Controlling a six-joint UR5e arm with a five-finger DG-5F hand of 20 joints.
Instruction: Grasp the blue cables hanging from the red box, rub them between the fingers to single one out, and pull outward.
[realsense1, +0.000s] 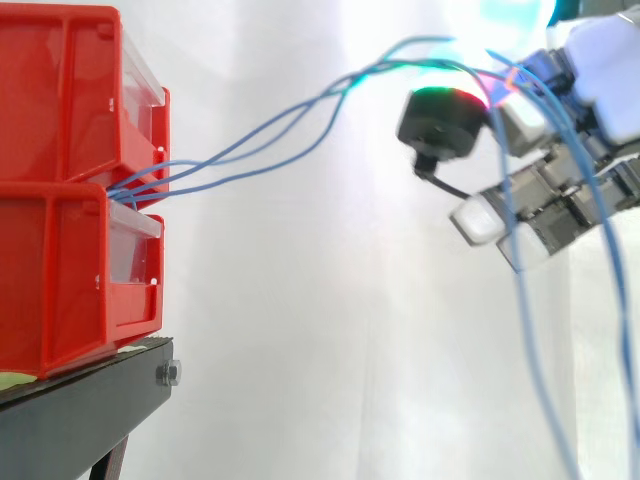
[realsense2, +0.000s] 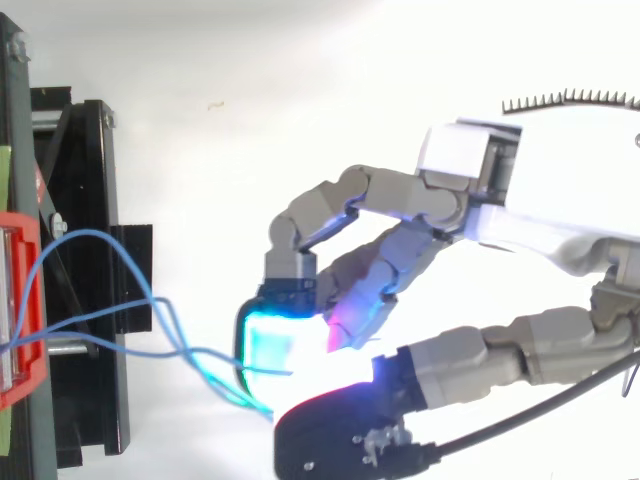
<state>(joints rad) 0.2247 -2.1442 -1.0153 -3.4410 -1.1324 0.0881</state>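
Several thin blue cables (realsense1: 270, 125) come out of the gap between two stacked red bins (realsense1: 60, 200) at the left and rise rightward to my hand (realsense1: 600, 70). In the top view the cables (realsense2: 140, 290) run from the red bin's edge (realsense2: 20, 300) and converge between a cyan-glowing fingertip (realsense2: 270, 340) and the black-backed thumb pad (realsense2: 330, 430). The hand (realsense2: 540, 200) reaches in from the right with its fingers curled, pinching the bundle. Past the pinch, the cables' free ends (realsense1: 530, 340) hang down beside the fingers at the right.
The bins stand on a black stand (realsense1: 80, 410) at the lower left, with a white curtain behind. Open air lies between the bins and the hand, crossed only by the cables.
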